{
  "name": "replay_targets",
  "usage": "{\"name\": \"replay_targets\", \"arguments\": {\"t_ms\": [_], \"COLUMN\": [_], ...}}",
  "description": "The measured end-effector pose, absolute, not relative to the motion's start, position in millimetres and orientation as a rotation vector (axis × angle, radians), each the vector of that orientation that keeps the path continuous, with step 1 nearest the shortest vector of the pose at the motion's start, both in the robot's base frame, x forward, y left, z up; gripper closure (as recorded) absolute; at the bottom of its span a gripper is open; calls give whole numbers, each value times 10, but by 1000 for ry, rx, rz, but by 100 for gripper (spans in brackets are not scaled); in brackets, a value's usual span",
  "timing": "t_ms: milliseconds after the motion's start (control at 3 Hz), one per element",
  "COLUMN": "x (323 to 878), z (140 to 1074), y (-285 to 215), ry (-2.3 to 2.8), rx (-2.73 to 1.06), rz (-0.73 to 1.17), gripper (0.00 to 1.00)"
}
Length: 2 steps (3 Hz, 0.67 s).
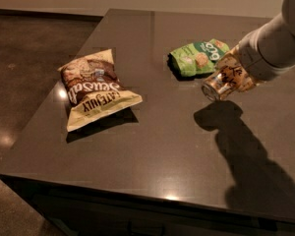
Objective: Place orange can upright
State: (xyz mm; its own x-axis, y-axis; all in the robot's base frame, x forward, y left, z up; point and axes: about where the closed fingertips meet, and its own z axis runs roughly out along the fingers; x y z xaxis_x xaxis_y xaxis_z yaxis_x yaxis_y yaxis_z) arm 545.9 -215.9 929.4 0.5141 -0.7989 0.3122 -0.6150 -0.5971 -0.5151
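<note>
The orange can (225, 80), copper-orange with black line markings and a silver end, is held tilted, almost on its side, above the dark table (162, 146). Its silver end points down and to the left. My gripper (236, 73) is at the right of the view, shut on the can, with the grey arm running up and off to the right. The can's shadow falls on the table just below it.
A brown and cream chip bag (93, 87) lies at the table's left. A green snack bag (199, 57) lies just behind and left of the can. The table's front edge is near the bottom and its left edge drops to the floor.
</note>
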Motion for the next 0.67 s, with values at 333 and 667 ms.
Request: {"name": "replay_targets", "arguments": {"t_ms": [333,667], "x": [5459,5509], "z": [9302,9390], "y": [-2161,-2189], "ry": [1171,1095], "rx": [-2423,-2440], "rz": [-763,-855], "gripper": [100,100]}}
